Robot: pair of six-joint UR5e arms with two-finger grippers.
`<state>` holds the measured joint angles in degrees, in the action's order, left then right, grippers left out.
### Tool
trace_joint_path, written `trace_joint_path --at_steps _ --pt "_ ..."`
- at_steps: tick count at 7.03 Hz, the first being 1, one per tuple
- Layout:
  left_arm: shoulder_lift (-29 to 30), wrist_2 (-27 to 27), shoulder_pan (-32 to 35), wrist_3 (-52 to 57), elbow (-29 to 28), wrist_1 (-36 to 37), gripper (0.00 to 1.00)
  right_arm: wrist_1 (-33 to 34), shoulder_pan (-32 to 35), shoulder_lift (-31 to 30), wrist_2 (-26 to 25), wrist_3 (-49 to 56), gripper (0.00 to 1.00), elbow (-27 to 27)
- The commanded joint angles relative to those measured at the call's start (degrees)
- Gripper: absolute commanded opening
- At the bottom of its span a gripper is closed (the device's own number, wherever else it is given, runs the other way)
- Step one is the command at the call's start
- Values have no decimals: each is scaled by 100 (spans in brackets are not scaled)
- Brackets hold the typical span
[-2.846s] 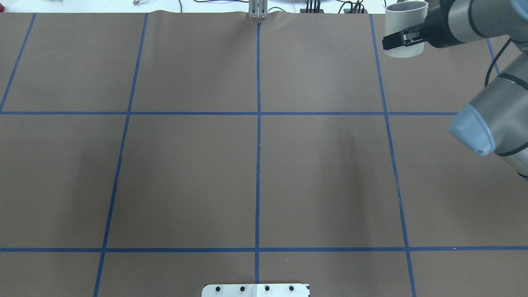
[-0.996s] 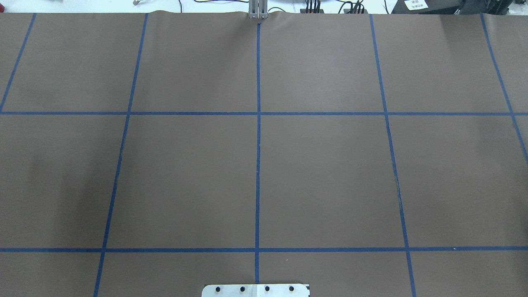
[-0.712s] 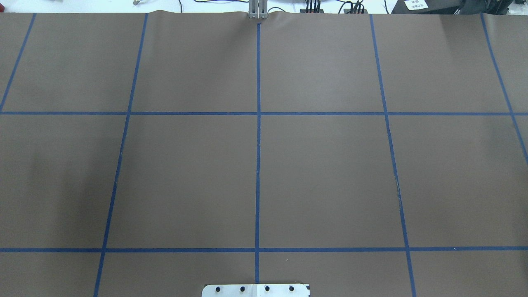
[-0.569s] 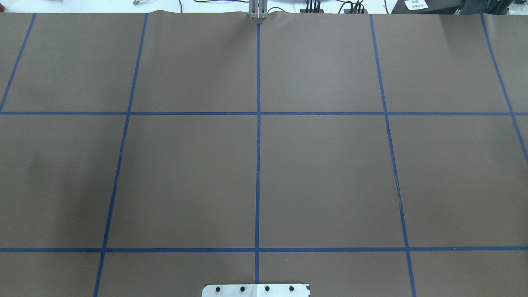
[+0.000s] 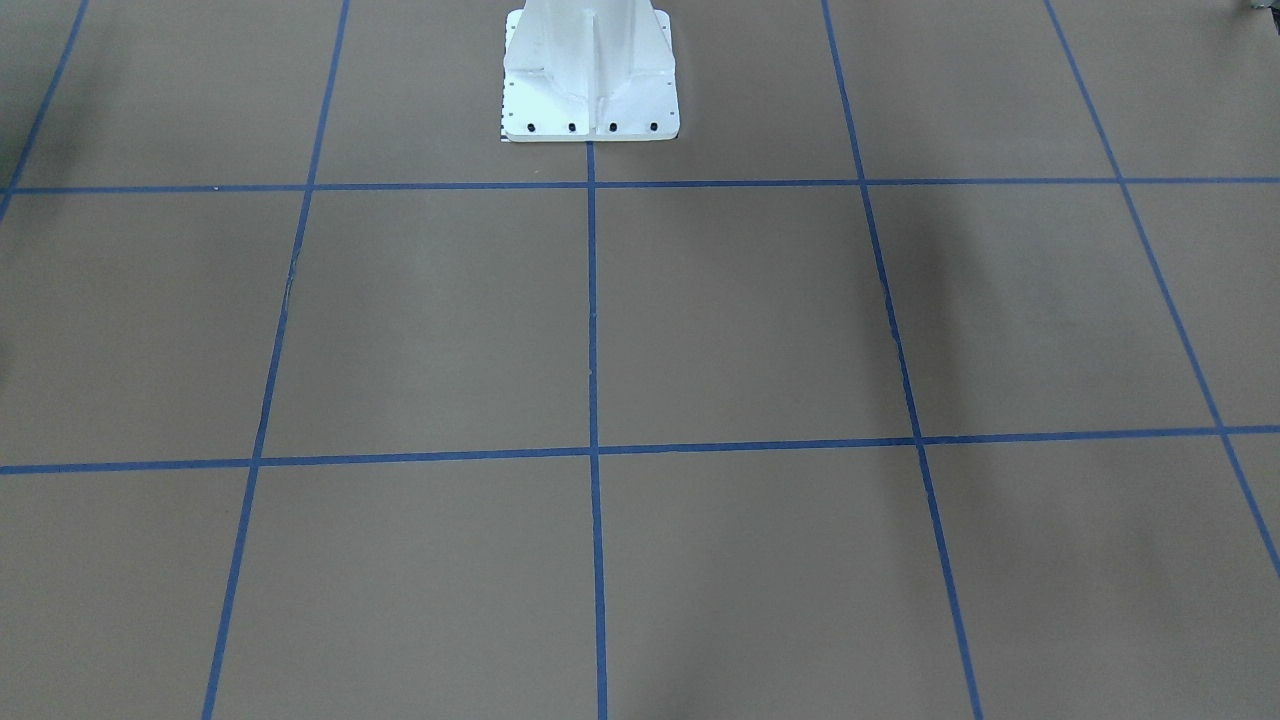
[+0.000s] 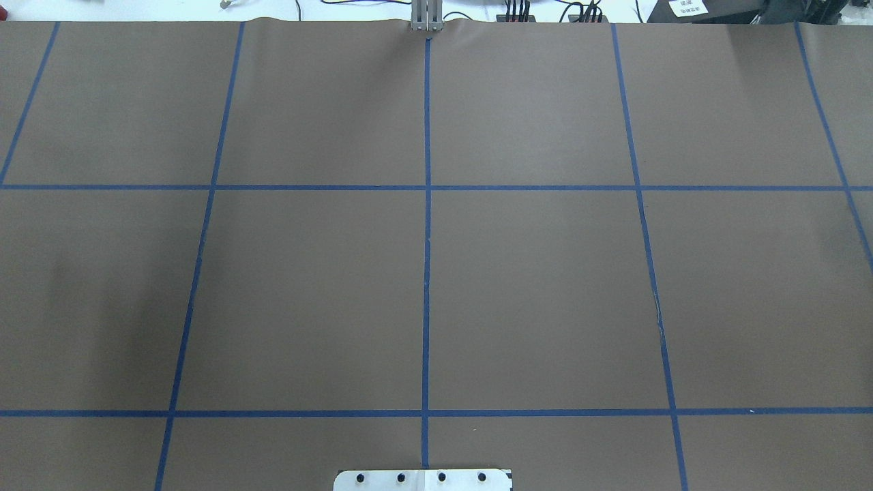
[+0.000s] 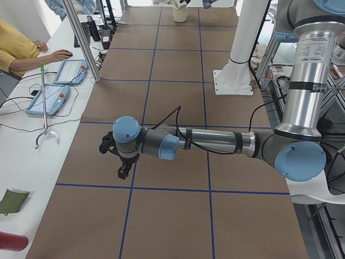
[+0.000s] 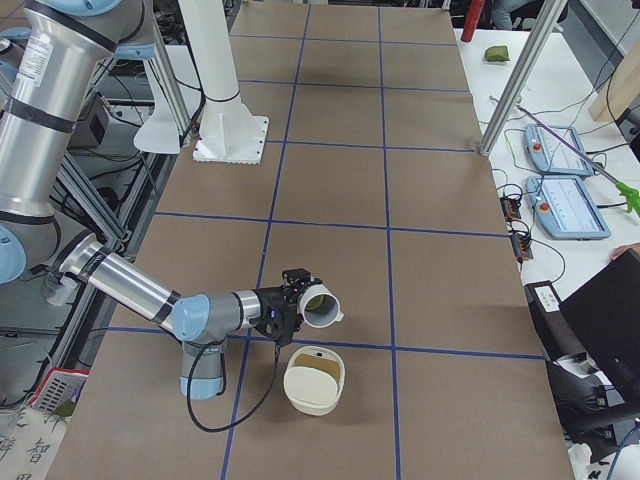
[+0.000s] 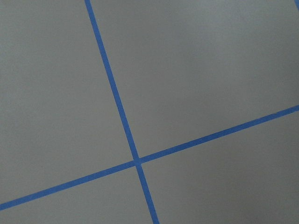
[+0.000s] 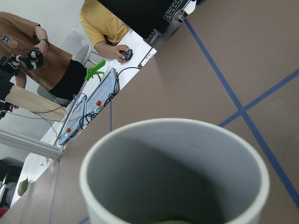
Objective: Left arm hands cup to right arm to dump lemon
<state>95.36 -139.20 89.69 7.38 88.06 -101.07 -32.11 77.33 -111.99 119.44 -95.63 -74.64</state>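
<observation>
My right arm [image 8: 130, 285] reaches out low over the brown paper-covered counter [image 8: 330, 180], which blue tape lines [image 8: 330, 225] rule into squares. At the arm's tip is the small white ceramic mug [image 8: 322, 306], tipped on its side with its mouth turned toward the operators' side. A yellow-green lemon [image 8: 314, 299] shows just inside the mouth. From my right wrist camera the mug's rim and grey inside fill the lower part of the view. My right jaws show only in the side view, small and dark behind the mug, and they are gripping it.

Just beside the mug, toward the counter's near end, a round cream-white container [image 8: 314, 380] stands upright, yellowish inside.

My left arm [image 7: 215, 141] lies stretched out level above the counter. My left jaws hang dark at its tip, by a tape line. They are spread wide. My left wrist camera looks down on two tape lines crossing.

My white base pedestal [image 5: 590, 70] stands at the counter's edge.
</observation>
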Motion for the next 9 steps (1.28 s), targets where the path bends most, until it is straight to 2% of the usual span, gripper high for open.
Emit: trace_joint_path --at_steps 1,4,5,9 --pt "0 -2 -4 0 0 0 100 -173 194 28 -26 -953 0 28" --pt "18 -2 -4 -9 0 0 100 -1040 265 80 -394 -2342 0 422" --pt "26 -2 -4 -9 0 0 100 -1104 265 107 -578 -2781 0 537" --pt "88 -2 -4 -9 9 0 100 -1218 344 151 -738 -3618 0 661"
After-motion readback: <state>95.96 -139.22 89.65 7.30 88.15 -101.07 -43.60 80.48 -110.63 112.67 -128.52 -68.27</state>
